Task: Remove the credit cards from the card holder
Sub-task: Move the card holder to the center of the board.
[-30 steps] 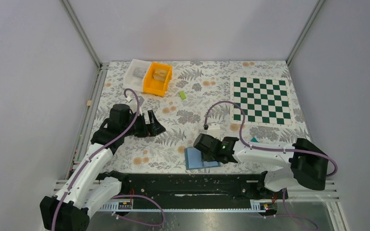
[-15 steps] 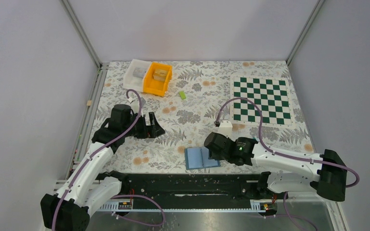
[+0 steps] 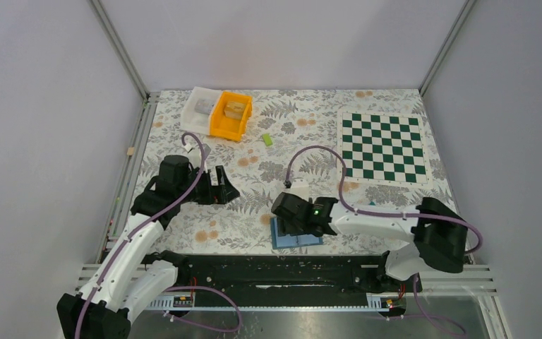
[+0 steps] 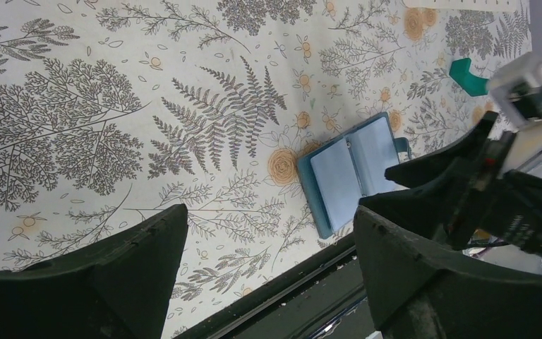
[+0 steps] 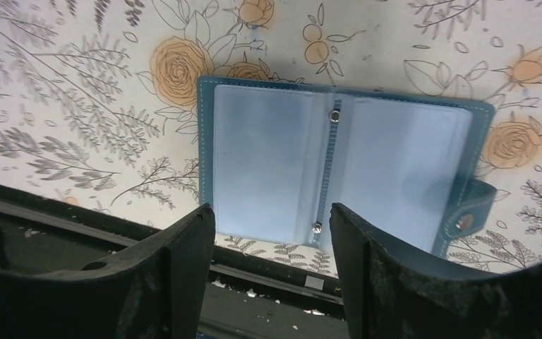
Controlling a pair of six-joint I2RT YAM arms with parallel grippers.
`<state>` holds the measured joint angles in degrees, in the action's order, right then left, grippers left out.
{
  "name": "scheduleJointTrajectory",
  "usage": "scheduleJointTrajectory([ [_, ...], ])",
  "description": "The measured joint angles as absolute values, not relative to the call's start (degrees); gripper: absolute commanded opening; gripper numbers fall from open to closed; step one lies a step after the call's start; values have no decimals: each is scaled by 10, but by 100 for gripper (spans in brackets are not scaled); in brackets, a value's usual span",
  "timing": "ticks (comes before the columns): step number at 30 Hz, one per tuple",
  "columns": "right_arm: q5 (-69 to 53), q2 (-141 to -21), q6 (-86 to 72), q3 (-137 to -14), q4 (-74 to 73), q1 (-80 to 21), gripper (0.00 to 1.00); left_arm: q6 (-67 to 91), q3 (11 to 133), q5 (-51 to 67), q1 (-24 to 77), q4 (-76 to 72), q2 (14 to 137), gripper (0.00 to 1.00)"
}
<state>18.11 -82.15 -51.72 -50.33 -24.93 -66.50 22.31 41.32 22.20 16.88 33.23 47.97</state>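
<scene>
Right wrist — right tool [image 5: 272,215], parted, above the unfolded card holder [image 5: 395,162].

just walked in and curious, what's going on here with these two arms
The right gripper hangs open just above a blue card holder, which lies spread open on the flowered table near the front edge. It holds nothing. The sleeves facing up show no card that I can make out, and one teal angled piece lies on the table further right. The left gripper hangs open and empty over the table, away from the holder.
</scene>
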Motion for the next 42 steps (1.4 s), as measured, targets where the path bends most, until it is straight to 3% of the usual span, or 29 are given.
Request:
scheduleJointTrajectory([
  [12,183,-967,-508,-573,-265,-692,69,222,413,220,169,334,473,86],
  [20,192,-995,-506,-594,-285,-698,44,222,413,220,169,334,467,86],
  [28,187,-916,-513,-527,-235,-698,33,223,413,221,169,333,463,86],
  [34,163,-844,-524,-462,-179,-695,33,227,413,221,169,333,463,85],
  [42,155,-765,-534,-393,-149,-658,53,248,410,224,171,332,463,83],
])
